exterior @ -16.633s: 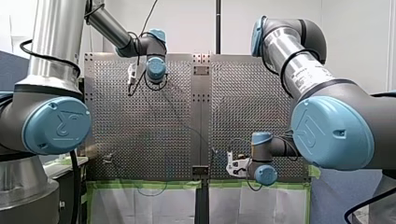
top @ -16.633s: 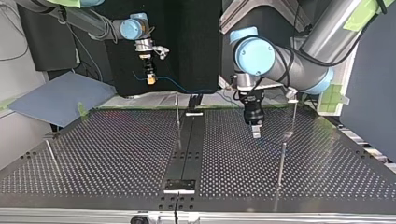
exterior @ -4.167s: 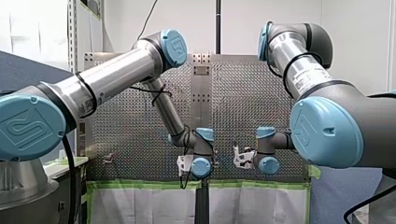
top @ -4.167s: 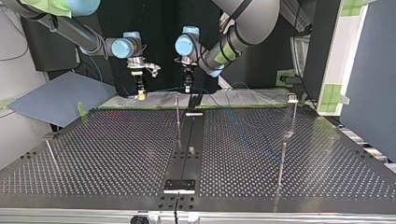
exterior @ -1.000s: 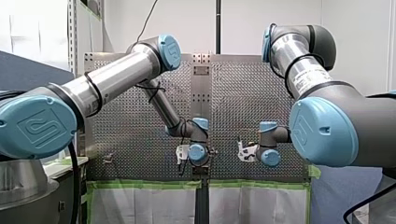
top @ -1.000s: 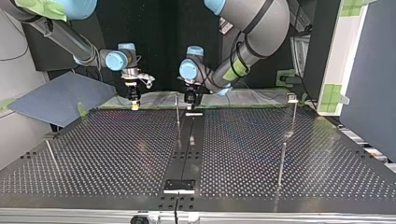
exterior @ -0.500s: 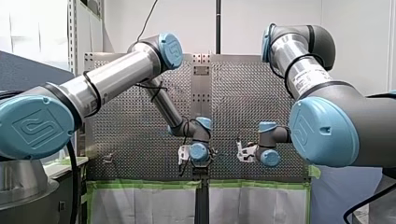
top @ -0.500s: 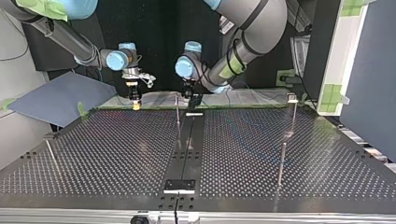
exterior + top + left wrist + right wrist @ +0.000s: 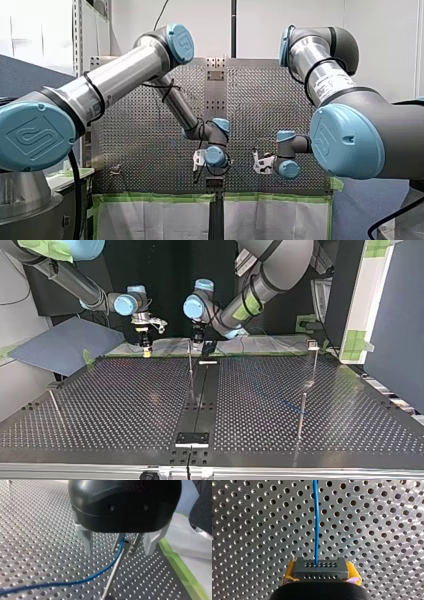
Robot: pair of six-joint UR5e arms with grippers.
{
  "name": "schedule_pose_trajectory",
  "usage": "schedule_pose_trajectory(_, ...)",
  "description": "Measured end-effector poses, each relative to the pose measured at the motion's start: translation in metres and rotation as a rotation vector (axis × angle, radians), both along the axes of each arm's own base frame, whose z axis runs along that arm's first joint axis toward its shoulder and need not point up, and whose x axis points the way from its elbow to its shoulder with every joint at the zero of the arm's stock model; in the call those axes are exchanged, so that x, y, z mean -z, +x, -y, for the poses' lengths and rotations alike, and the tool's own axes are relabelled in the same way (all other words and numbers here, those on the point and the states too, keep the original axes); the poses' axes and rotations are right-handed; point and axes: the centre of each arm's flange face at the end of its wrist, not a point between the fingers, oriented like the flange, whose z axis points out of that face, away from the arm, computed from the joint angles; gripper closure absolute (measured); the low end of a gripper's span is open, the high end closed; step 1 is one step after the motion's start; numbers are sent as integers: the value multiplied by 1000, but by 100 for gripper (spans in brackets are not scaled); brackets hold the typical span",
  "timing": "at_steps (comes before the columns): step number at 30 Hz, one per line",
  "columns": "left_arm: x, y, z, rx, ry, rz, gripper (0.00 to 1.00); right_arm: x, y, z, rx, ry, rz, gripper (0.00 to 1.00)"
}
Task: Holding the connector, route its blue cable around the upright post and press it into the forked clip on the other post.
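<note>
Right gripper pinched the connector, likely best hold since blue cable looked limp; left gripper gaped astride post.

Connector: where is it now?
In the right wrist view the connector sits clamped between my right tool's yellow pads, its cable running ahead over the table.
</note>
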Motion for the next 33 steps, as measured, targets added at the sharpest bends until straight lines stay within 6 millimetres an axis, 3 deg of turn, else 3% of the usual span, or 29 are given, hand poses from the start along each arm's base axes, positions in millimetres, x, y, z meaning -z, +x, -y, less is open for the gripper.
schedule_pose_trajectory(17, 1, -28, 13, 37, 23, -20, 0, 0, 0, -1, -2, 5, 0, 100)
schedule_pose_trajectory(33, 2, -37, 19, 48, 26, -22, 0, 1, 0, 0, -7, 8, 3, 100)
